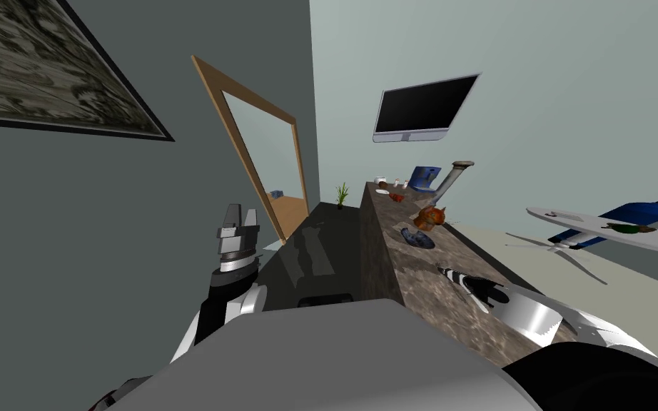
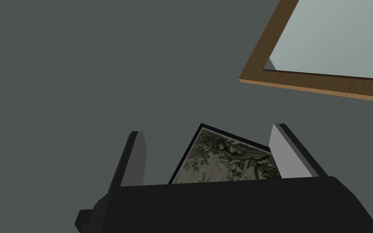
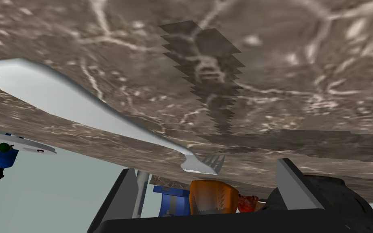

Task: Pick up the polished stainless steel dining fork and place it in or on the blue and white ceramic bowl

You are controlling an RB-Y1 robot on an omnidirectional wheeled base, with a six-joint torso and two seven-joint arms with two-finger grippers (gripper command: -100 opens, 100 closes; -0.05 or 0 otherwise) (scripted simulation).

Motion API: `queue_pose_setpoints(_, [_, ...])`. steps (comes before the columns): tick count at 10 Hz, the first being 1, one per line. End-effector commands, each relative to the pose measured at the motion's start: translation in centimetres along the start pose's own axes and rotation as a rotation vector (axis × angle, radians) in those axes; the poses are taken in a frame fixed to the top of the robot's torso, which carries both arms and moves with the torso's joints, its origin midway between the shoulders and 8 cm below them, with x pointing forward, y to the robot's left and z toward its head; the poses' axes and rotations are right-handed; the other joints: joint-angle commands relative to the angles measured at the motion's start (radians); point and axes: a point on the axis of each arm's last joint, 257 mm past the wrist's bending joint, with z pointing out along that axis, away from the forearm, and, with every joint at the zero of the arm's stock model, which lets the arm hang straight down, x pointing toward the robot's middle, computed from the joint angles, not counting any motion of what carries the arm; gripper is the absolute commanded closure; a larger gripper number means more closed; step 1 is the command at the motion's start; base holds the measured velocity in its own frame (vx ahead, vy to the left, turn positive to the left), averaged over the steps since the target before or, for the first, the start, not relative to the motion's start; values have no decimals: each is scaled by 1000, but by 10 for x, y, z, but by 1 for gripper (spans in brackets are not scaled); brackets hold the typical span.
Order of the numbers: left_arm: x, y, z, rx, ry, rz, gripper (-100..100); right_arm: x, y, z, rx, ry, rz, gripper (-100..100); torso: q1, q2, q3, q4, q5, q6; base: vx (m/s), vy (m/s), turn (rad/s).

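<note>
On the counter (image 1: 420, 289) the fork (image 3: 80, 107) lay flat, not yet grasped, tines just ahead of my right gripper (image 3: 204, 166), its 2 fingers spread and empty, so gripping, lifting and carrying to the bowl (image 1: 417, 238) farther along remained, my left gripper (image 1: 238, 227) raised, spread, empty.

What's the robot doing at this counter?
The robot's open right hand is poised at the tine end of the pale grey fork, which lies on the brown marbled counter, not yet gripped. The blue and white bowl sits farther along it. The left hand is raised beside the wall, open.
</note>
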Motion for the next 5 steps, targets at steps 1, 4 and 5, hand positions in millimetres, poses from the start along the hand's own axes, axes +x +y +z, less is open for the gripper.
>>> queue_pose_setpoints(1, [0, 0, 0, 0, 0, 0, 0, 9, -4, 4, 9, 4, 6, -100, 0, 0, 0, 0, 0, 0, 27, -24, 81])
queue_pose_setpoints(4, [0, 0, 0, 0, 0, 0, 0, 14, -7, 5, 15, 7, 10, -100, -4, -2, -1, 0, -1, 0, 38, -43, 45])
queue_pose_setpoints(5, [0, 0, 0, 0, 0, 0, 0, 14, -8, 6, 15, 7, 10, 100, -2, -1, 0, 0, -1, 0, 0, 0, 0])
